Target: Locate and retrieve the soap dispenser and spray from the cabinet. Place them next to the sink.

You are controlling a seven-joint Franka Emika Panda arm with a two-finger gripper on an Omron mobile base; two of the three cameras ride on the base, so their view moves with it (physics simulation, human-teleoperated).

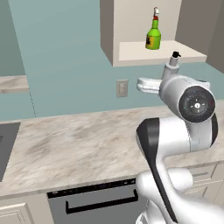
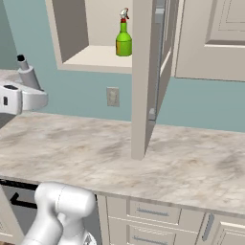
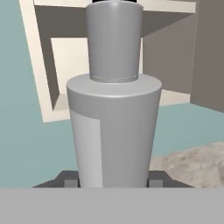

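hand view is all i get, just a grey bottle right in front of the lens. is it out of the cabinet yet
Observer: Yes. The soap dispenser is held in the air outside the cabinet, in front of its shelf edge.
Operator: where's the spray
Observer: The spray stands upright on the cabinet shelf.
Operator: is the door in the way
Observer: In the right base view the open cabinet door stands out edge-on to the right of the spray, away from the gripper.
Operator: sink close?
Observer: The sink is at the far left edge of the left base view, across the worktop.
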